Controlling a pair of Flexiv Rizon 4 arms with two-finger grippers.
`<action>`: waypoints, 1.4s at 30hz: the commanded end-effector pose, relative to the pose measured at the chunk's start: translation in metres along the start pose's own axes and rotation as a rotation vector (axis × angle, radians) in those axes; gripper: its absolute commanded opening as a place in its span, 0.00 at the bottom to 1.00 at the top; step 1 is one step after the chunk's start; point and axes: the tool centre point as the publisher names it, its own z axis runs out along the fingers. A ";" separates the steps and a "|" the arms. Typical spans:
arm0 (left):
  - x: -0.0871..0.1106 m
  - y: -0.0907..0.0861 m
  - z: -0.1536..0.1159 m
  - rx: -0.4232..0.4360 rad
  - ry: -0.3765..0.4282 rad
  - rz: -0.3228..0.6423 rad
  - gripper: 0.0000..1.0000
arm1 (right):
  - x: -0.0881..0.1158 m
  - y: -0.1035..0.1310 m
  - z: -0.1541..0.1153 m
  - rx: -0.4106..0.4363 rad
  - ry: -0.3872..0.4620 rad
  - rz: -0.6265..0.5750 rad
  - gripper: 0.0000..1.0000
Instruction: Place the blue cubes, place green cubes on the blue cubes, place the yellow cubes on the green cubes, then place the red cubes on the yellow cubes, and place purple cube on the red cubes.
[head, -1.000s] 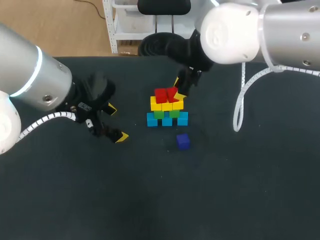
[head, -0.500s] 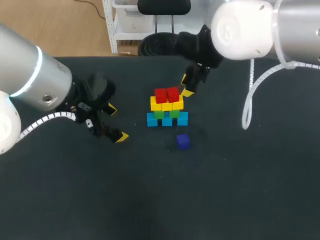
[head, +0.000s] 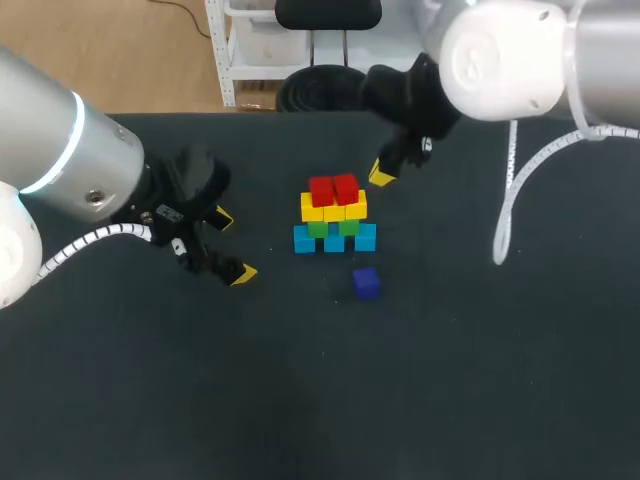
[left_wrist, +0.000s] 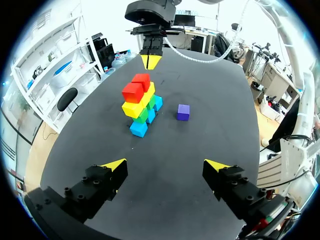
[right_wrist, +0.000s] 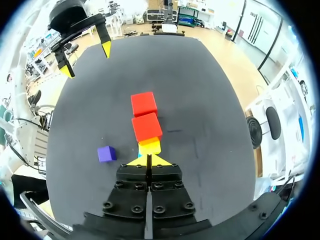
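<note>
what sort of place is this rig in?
Probably a robot manipulation lab bench, not a production line. The left gripper and right gripper hang over a black table. On it are a stack of coloured cubes and a loose purple cube.

- Bright, even light falls from overhead onto the dark matte tabletop (head: 420, 400), which shows almost no glare.
- The cube stack (head: 334, 214) casts only a faint, soft shadow.
- The right arm (head: 500, 55) carries a broad soft highlight on its white shell.
- In the wrist views the tabletop looks greyer, with a pale sheen.
</note>
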 end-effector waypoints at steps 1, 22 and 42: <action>0.000 0.000 0.000 -0.003 0.001 -0.001 1.00 | -0.001 -0.002 0.002 -0.007 -0.003 -0.002 0.00; 0.000 0.000 0.000 -0.003 0.001 -0.001 1.00 | -0.011 0.004 0.007 -0.040 -0.010 -0.024 0.00; 0.000 0.000 0.000 -0.003 0.001 -0.001 1.00 | -0.014 0.008 0.009 -0.053 -0.019 -0.031 0.00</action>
